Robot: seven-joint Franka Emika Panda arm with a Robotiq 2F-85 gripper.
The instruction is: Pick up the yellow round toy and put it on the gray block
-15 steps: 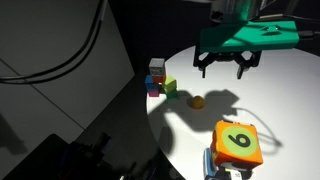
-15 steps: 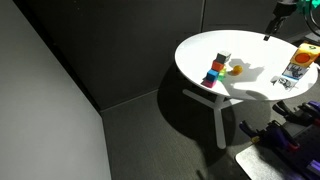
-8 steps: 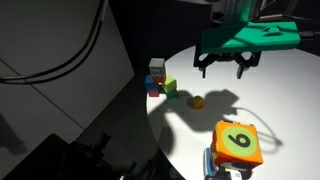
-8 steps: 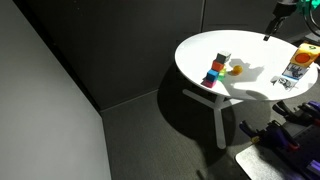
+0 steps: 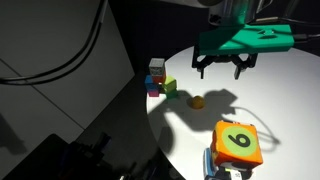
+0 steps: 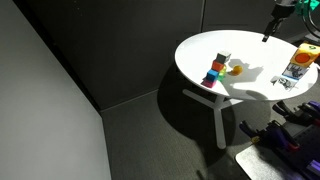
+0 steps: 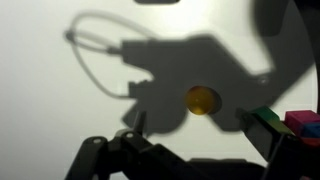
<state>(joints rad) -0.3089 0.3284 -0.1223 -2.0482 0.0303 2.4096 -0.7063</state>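
Note:
The yellow round toy (image 5: 197, 101) (image 6: 235, 69) lies on the white round table (image 5: 280, 100), small and orange-yellow. In the wrist view the yellow round toy (image 7: 202, 99) sits just ahead of the gap between the fingers. My gripper (image 5: 222, 68) (image 7: 192, 125) hangs open and empty above the table, up and to the right of the toy. The gray block (image 5: 156, 65) (image 6: 223, 58) tops a small stack at the table's left rim, with a red block (image 5: 155, 78) under it.
A small green block (image 5: 169, 86) (image 7: 275, 122) lies beside the stack, between it and the toy. A large orange cube (image 5: 238, 142) (image 6: 303, 57) with a green numbered face stands near the table's front. The table edge (image 6: 200, 85) drops off just past the stack.
The gripper's body has shifted a touch to the left in an exterior view. The toy and the blocks have not moved.

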